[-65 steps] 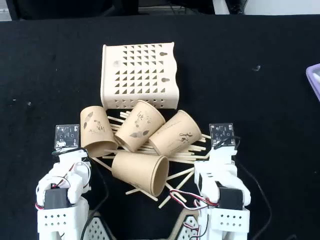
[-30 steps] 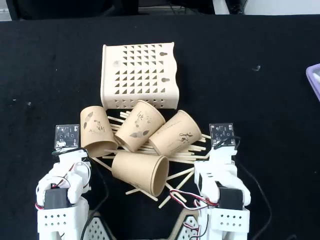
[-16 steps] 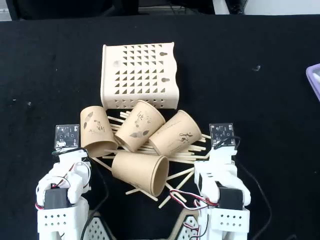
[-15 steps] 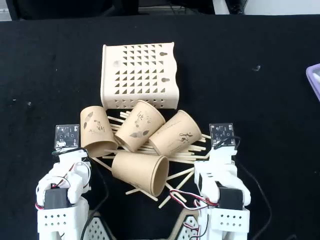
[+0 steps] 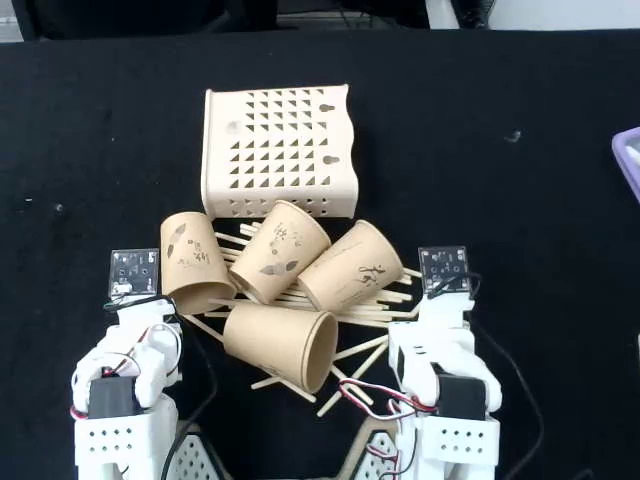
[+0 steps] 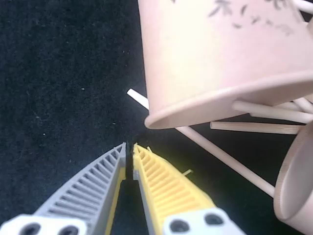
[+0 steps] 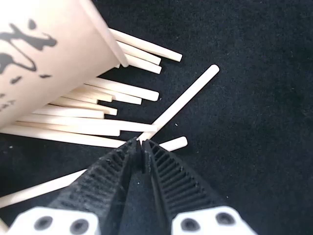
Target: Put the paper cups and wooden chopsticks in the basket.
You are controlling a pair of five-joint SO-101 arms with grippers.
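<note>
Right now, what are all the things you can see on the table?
basket: one, cream with cut-out holes, beyond the cups
paper cups: four, tan, lying on their sides between basket and arms
chopsticks: many, pale wood, scattered under and around the cups
purple object: one, at the table's right edge
table: black
left tool: grey and yellow, shut, by a cup's rim
right tool: black, shut, over the chopsticks
</note>
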